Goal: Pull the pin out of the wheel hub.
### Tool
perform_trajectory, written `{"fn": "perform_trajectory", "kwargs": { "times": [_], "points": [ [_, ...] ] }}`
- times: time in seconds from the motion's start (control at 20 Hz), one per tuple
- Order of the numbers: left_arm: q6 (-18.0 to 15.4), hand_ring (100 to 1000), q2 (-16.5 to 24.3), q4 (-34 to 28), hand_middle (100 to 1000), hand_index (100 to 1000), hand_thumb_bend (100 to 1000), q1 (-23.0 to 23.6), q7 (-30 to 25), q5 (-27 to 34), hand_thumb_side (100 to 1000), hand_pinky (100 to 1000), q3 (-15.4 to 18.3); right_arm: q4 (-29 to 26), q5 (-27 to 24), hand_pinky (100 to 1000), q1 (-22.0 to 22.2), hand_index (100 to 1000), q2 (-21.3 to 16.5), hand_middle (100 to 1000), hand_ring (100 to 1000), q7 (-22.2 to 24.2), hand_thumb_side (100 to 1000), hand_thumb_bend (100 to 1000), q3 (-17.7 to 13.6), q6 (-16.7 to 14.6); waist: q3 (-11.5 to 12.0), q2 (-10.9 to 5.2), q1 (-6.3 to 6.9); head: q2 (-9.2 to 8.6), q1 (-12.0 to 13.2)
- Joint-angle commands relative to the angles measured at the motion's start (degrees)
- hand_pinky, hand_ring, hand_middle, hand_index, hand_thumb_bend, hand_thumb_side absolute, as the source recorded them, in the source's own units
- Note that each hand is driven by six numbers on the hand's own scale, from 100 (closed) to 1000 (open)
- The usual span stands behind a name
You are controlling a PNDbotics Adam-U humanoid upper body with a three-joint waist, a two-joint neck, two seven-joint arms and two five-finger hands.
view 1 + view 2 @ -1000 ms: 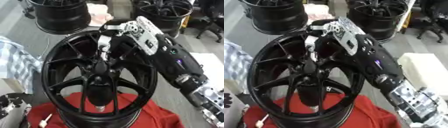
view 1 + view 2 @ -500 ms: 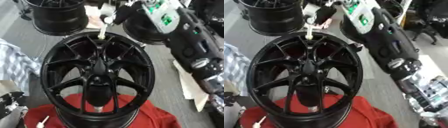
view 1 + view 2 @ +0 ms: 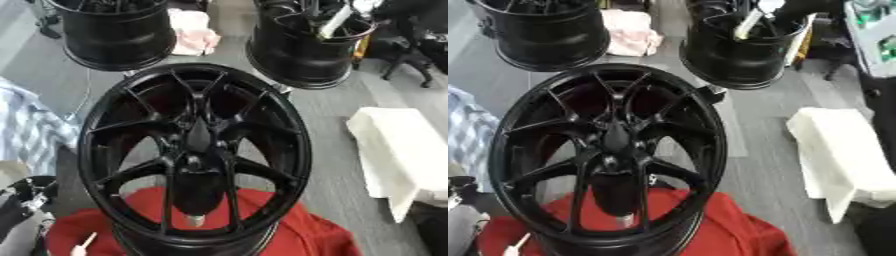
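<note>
Grey floor, black wheel hub (image 3: pixel 194 155), pale pin (image 3: pixel 748 24) far above, robot hand (image 3: pixel 28 196) apparently relaxed lower left.

1. A grey floor (image 3: pixel 332 115) fills the scene, smooth and evenly lit.
2. At 11 o'clock a spare black wheel rim (image 3: pixel 118 32) stands on the floor.
3. At 1 o'clock stands a second black rim (image 3: pixel 306 50).
4. Between the two, at 12 o'clock, lies a pinkish-white cloth (image 3: pixel 194 35).
5. At 3 o'clock lies a white folded sheet (image 3: pixel 398 155).
6. At 6 o'clock a red cloth (image 3: pixel 297 235) is spread out.
7. At 9 o'clock shows a blue-and-white checked fabric (image 3: pixel 26 130).
8. At 2 o'clock stands a dark chair base (image 3: pixel 411 60).
</note>
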Motion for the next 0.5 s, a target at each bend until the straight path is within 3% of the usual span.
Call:
{"fn": "perform_trajectory", "kwargs": {
  "times": [0.05,0.25,0.4,0.5],
  "points": [
    [-0.34,673,1.48,-0.48,639,763,501,-1.26,0.74,0.81,521,688,0.80,3.87,-1.23,736,2.48,861,-5.76,686,685,-3.35,373,190,-5.73,3.02,-0.04,-0.11,0.57,-1.76,0.18],
    [-0.61,673,1.51,-0.33,639,763,502,-1.70,0.91,0.93,521,688,0.75,9.26,-4.92,808,8.71,902,-1.95,802,779,-7.19,506,252,-11.96,6.86,0.30,0.42,0.69,-2.26,-0.10],
    [-0.57,672,1.26,-0.43,639,763,501,-2.04,0.45,0.74,521,688,0.27,6.46,-6.33,803,13.39,898,2.45,801,773,-10.07,538,234,-16.64,8.30,1.48,0.27,0.65,-2.01,-1.13],
    [-0.50,672,1.04,-0.55,639,763,502,-2.20,0.02,0.53,521,688,-0.15,3.52,-7.07,779,16.52,884,5.55,769,741,-11.99,574,147,-19.77,7.00,2.35,0.04,0.62,-1.66,-1.99]
  ]
}}
